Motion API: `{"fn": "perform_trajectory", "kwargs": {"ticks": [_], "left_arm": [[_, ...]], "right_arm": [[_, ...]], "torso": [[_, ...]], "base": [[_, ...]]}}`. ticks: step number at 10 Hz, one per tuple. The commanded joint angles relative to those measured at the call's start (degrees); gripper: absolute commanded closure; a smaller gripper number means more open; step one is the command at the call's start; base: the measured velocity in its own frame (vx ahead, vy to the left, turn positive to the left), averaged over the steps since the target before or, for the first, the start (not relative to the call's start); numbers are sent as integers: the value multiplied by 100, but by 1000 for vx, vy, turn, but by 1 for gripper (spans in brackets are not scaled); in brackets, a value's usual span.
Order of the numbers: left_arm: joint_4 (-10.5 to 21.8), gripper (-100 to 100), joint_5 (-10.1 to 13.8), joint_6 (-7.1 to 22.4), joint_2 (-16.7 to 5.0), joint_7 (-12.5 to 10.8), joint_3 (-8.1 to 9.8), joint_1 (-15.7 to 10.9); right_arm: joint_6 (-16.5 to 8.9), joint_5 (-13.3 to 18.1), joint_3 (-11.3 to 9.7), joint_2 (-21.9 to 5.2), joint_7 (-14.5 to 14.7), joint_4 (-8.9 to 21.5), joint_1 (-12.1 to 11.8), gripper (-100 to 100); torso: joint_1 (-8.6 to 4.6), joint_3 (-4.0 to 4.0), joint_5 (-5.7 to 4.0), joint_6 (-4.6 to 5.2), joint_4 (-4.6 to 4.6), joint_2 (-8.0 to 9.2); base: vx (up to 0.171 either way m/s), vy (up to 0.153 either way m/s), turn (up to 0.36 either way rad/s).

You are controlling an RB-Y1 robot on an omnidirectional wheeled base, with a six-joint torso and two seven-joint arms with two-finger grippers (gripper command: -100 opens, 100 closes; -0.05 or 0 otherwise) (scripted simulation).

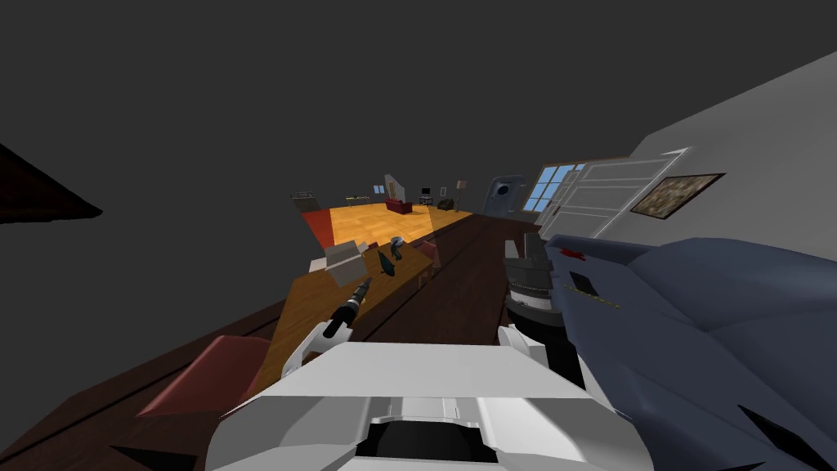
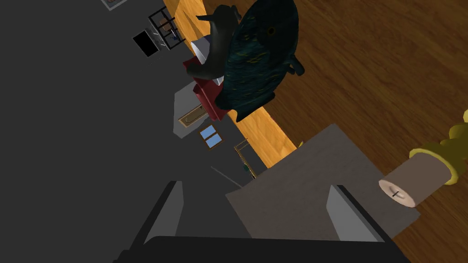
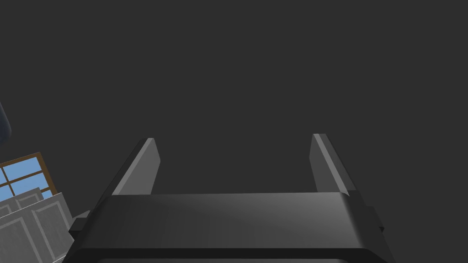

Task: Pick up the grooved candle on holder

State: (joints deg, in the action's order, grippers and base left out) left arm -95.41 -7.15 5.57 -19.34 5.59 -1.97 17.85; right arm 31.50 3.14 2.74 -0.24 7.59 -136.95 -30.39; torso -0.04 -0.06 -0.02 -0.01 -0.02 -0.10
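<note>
Two fingers of the left pincer (image 2: 256,207) stand apart, and the candle (image 2: 413,182) on its yellow holder (image 2: 445,153) on the wooden worktop (image 2: 365,68) is still well ahead of the fingertips and off to one side, so the robot should move across and reach forward until it sits between them, then squeeze.

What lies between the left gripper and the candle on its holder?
In the left wrist view, only open air lies between the open left gripper and the candle, which is still well ahead of the fingertips and off to one side.
</note>
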Motion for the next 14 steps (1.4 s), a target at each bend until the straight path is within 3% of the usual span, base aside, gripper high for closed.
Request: {"fn": "perform_trajectory", "kwargs": {"ticks": [1,9,13,14], "left_arm": [[246,-100,-38,237,-53,40,-32,-72],[1371,-100,-15,1141,-343,96,-145,-347],[1687,-100,68,1383,-371,73,-145,-381],[1622,-100,87,1355,-408,77,-160,-404]], "right_arm": [[0,0,0,0,0,0,0,0],[0,0,0,0,0,0,0,0],[0,0,1,-1,0,0,0,0],[0,0,1,-1,0,0,0,0]], "torso": [[0,0,0,0,0,0],[17,4,3,0,2,7],[25,4,5,-1,2,7],[34,4,7,-1,2,7]], "base": [[29,-12,-69],[18,16,-71],[9,59,-70],[4,42,-20]]}}
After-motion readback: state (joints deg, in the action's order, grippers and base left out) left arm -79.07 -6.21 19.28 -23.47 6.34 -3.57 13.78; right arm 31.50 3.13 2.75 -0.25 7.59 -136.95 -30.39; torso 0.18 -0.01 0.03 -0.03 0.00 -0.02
